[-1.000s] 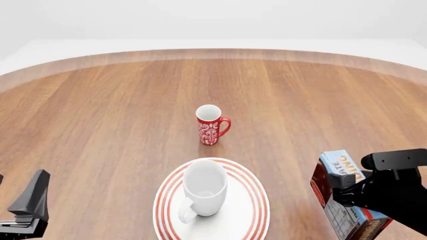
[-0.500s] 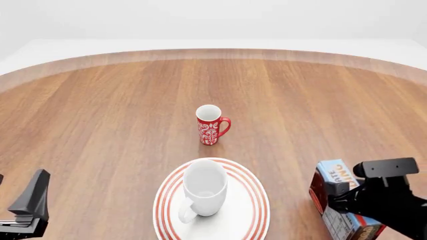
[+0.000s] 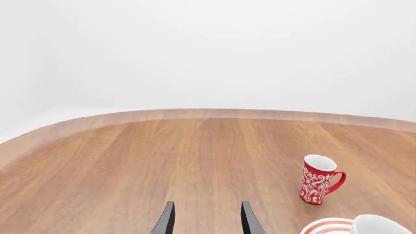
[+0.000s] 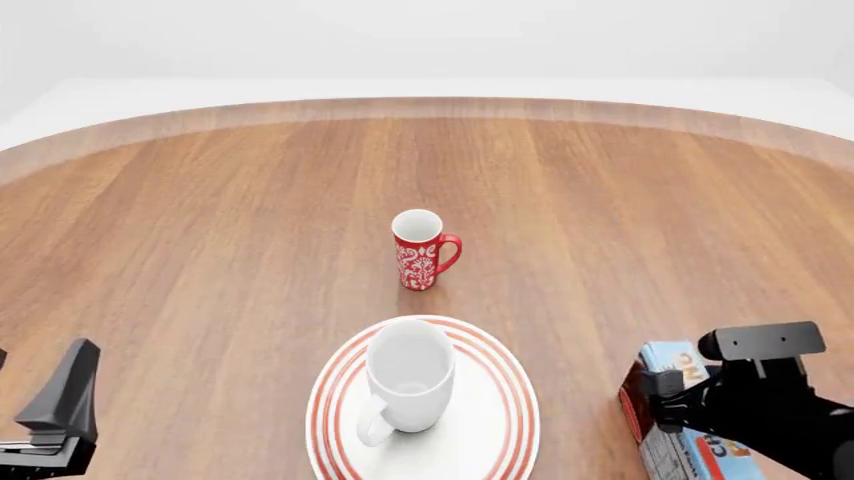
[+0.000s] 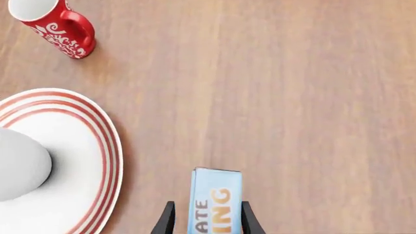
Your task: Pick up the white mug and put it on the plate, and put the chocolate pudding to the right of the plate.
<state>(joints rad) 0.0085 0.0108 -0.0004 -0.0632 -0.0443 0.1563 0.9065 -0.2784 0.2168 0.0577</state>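
On the plate (image 4: 514, 400), near the counter's (image 4: 240, 230) six o'clock edge, the white mug (image 4: 407, 385) stood upright, so that half of the task looked done. At the plate's three o'clock, apart from its rim, the right gripper (image 5: 204, 225) had its fingers open around the chocolate pudding (image 5: 216, 200), which stood on the wood. Setting the carton down seemed done; next the fingers would need to lift straight clear. The left gripper (image 3: 206, 219), fingers parted and empty, waited around eight o'clock.

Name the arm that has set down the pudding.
Right: its claw is open around the chocolate pudding right of the plate. The left claw is open, away on the far side.
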